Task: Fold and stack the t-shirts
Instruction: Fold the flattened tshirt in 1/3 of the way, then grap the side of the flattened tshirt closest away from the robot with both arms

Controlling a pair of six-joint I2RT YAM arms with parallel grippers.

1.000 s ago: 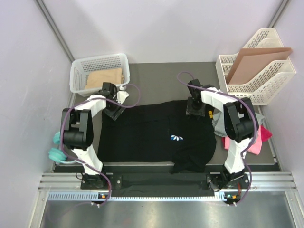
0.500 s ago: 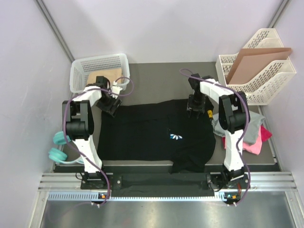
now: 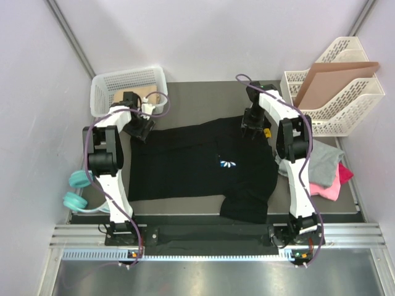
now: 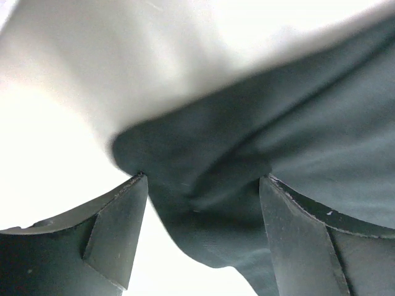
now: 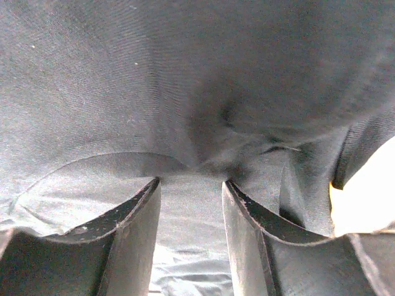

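The black t-shirt (image 3: pixel 185 166) lies spread on the tabletop (image 3: pixel 203 98), its long axis running left to right, with the grey t-shirt (image 3: pixel 324 161) and pink t-shirt (image 3: pixel 328 191) heaped to its right. The left end effector (image 3: pixel 141 127) and right end effector (image 3: pixel 252 128) are each over the far edge at their own corner, so the fold likely comes nearward. Only the wrist views show the cloth lying beneath the parted fingers (image 4: pixel 117 234).
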